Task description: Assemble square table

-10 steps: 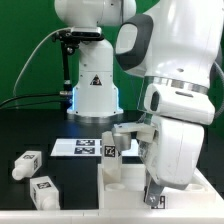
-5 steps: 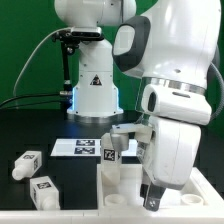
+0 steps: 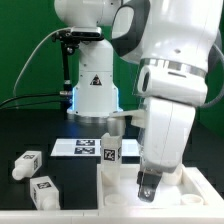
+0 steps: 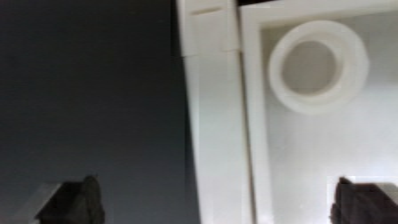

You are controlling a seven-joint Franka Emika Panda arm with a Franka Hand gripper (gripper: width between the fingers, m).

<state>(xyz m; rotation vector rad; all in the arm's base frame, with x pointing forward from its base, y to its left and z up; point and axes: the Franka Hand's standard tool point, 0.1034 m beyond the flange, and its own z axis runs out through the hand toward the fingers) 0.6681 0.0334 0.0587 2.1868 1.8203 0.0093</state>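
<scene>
Green cloth [image 3: 20, 40] backs a black table [image 3: 30, 125], with the white robot base [image 3: 95, 105] and its triangle mark [image 3: 93, 85] at roughly eleven o'clock in the exterior view. Just in front of the base, the marker board [image 3: 68, 148] lies flat on the surface. At five o'clock sits the white square tabletop [image 3: 118, 186], recessed side up. One tagged leg [image 3: 110, 152] stands upright at the tabletop's far corner, toward the exterior view's left. Whether it is seated in a socket cannot be told. Two more legs lie on the black table at about eight o'clock, well apart from the tabletop: the farther leg [image 3: 27, 164] and the nearer leg [image 3: 44, 190], close to each other, each showing a black-and-white tag. The Panda arm [image 3: 170, 120] fills the exterior view's right half and reaches down, its gripper [image 3: 147, 186] low over the tabletop. In the wrist view the two dark fingertips [image 4: 71, 203] are spread wide with nothing clamped between them — the tabletop's rim [image 4: 214, 100] runs between them, and a round socket [image 4: 311, 65] sits just beside that rim
</scene>
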